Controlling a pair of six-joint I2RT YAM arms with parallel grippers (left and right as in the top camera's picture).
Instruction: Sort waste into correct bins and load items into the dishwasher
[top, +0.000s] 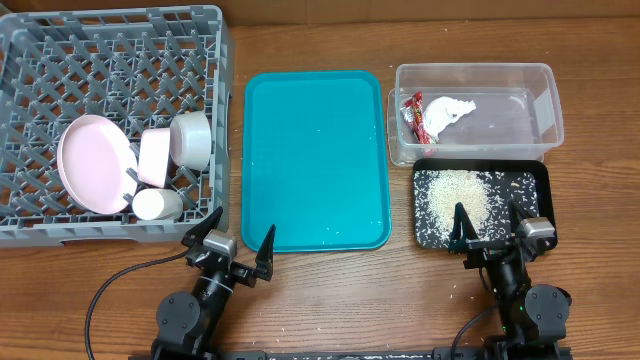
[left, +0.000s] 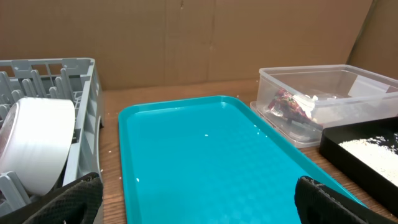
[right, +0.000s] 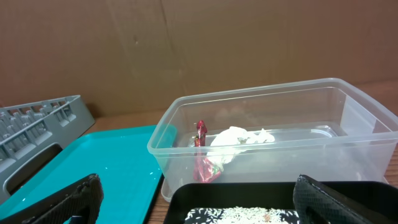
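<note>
The red-and-white wrapper and the crumpled white napkin lie in the clear tub; both show in the right wrist view, wrapper, napkin. The rice grains lie in the black tray. The pink-backed plate, pinkish bowl, pale bowl and white cup stand in the grey rack. My left gripper is open and empty at the teal tray's near edge. My right gripper is open and empty over the black tray's near edge.
The teal tray lies between the rack and the bins, with a few stray grains on it. Some grains are scattered on the wooden table near its front edge. A brown cardboard wall stands behind the table.
</note>
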